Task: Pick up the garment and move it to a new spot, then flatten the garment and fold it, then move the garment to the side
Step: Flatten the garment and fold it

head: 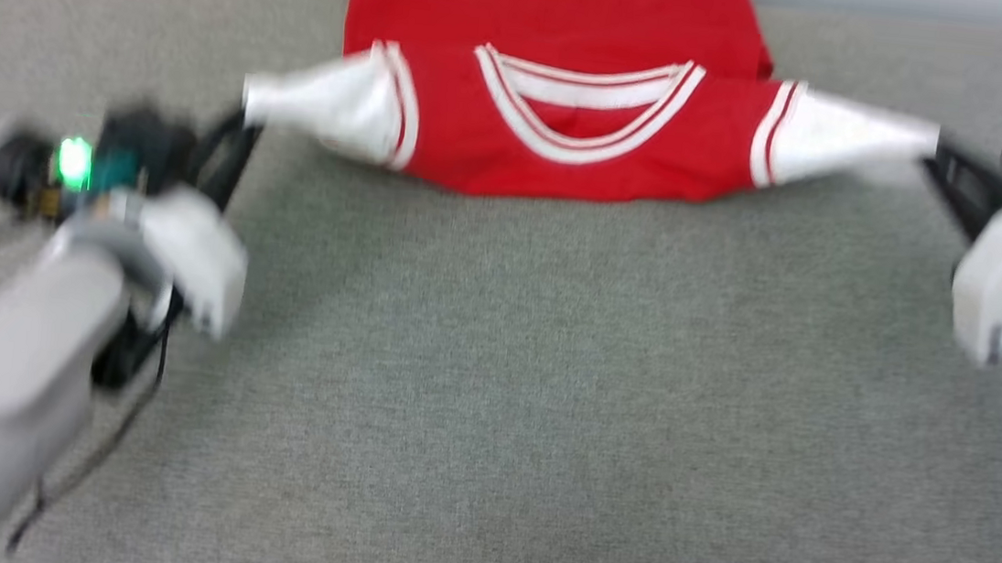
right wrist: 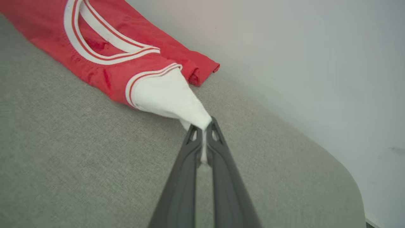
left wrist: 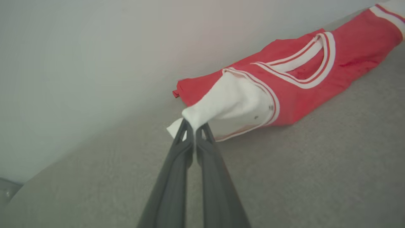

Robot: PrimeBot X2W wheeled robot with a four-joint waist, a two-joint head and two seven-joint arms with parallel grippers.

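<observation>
Because the left gripper is closed tight on the tip of the left sleeve and the right gripper likewise on the right sleeve, the garment is stretched between the 2 arms. It lies at the far edge of the grey fabric surface, near the wall, with its long axis running left to right and its collar facing the robot. The red body sits inboard of both grippers, about equally near each, so the coming move likely calls for matched, parallel travel.
</observation>
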